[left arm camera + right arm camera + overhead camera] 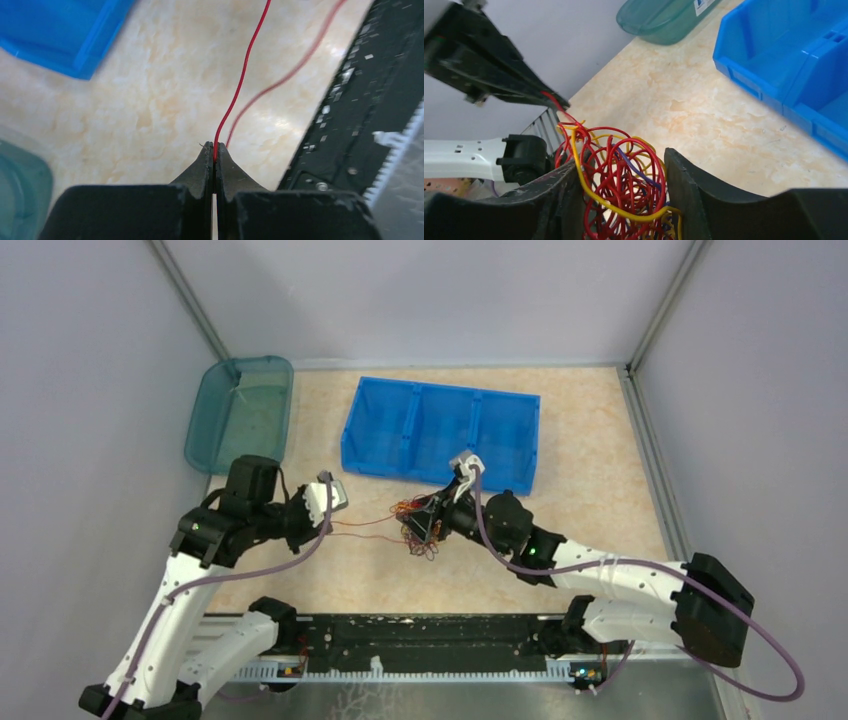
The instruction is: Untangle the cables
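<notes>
Two holds divide the job above the counter. Left fingers are pinched shut on one red cable, stretched clear; right fingers clamp the tangle between them, likely as an anchor.

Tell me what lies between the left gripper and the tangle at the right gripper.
Two red strands run from the left gripper to the tangle, over otherwise bare table; the top view shows it.

The beige marbled surface carries a blue bin behind the right jaws and a teal tub behind-left of the left jaws.
</notes>
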Tool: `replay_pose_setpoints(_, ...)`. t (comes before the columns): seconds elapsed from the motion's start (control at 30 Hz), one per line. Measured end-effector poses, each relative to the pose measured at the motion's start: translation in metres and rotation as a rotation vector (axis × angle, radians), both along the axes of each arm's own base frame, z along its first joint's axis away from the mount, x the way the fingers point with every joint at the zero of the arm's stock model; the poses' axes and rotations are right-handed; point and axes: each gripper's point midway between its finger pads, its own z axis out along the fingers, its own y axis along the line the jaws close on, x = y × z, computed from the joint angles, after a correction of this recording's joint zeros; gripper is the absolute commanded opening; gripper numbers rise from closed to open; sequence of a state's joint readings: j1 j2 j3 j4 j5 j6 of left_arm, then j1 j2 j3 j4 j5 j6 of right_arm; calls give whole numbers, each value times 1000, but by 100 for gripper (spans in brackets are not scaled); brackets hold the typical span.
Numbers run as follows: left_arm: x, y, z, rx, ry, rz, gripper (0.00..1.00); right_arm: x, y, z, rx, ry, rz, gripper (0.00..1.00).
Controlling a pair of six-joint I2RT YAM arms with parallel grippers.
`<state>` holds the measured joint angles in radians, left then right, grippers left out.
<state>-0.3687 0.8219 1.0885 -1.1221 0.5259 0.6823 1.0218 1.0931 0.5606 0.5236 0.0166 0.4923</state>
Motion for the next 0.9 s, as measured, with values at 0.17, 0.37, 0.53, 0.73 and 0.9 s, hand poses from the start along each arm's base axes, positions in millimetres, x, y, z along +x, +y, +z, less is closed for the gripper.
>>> replay_pose_setpoints(0.17, 19, 27, -47, 156, -67, 79, 0, 0, -5, -12, -51, 30, -3, 65)
replay_pose_setpoints(0.37, 26, 28, -48, 158, -102, 85, 30, 13, -6, -43, -182, 94, -60, 64)
replay_pose_setpoints(0.53, 25, 28, -54, 170, -95, 72, 57, 21, 2, -67, -288, 145, -72, 62)
replay_pose_setpoints(0.73, 18, 31, -72, 198, -61, 52, 80, 10, 14, -116, -383, 250, 10, 55)
replay_pose_setpoints(0.9, 9, 33, -82, 215, -34, 20, 99, -7, 30, -154, -441, 347, 99, 51)
